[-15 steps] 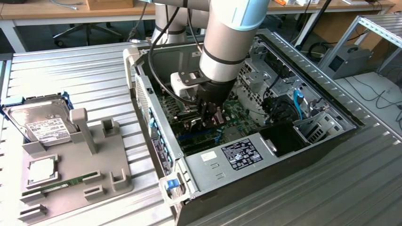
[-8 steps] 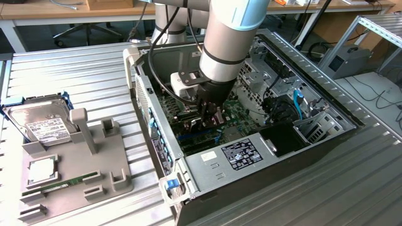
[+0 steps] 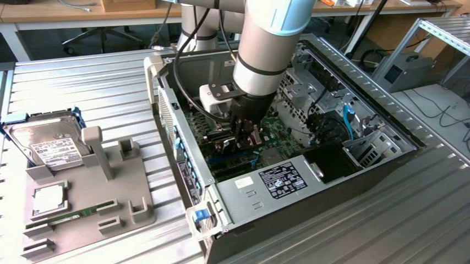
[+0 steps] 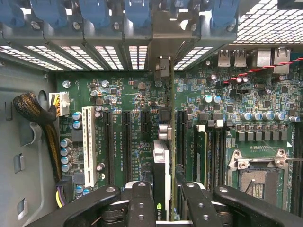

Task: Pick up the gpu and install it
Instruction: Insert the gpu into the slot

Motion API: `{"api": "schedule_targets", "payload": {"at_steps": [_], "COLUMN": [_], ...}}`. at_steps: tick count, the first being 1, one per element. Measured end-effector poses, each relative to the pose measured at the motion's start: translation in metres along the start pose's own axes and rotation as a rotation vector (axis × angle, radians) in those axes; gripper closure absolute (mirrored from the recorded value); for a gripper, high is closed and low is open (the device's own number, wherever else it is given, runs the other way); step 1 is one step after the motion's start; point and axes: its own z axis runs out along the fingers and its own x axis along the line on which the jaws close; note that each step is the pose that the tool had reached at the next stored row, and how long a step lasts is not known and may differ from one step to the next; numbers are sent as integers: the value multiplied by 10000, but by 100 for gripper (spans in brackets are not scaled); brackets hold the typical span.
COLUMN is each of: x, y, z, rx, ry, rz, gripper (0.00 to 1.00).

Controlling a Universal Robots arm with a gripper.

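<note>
Over the motherboard (image 4: 142, 106), the gpu (image 4: 161, 165) edge-on in gripping jaws, lengthwise along the expansion slots (image 4: 126, 142).

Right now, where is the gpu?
In the exterior view's middle, inside the case, the gpu stands on edge in the gripper, over the motherboard.

Metal-bracketed gpu (image 4: 161, 163), ribbed metal table (image 3: 96, 88)

**Colour key, workstation components**
Motherboard (image 4: 142, 109) green, with one white slot (image 4: 88, 144) among black ones; retention latches (image 4: 94, 12) blue; gpu (image 4: 161, 170) black and silvery with a small green logo; gripper (image 4: 168, 205) black; arm (image 3: 268, 44) silver-grey with a light-blue band; hard drive (image 3: 48, 146) silver with a white label; fixture (image 3: 103, 203) plain grey; memory stick (image 3: 74, 214) green.
</note>
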Motion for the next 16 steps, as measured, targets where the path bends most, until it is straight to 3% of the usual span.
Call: {"api": "schedule_targets", "payload": {"at_steps": [16], "x": [1], "y": [0], "z": [10], "rx": [0], "ry": [0], "rz": [0], "gripper": [73]}}
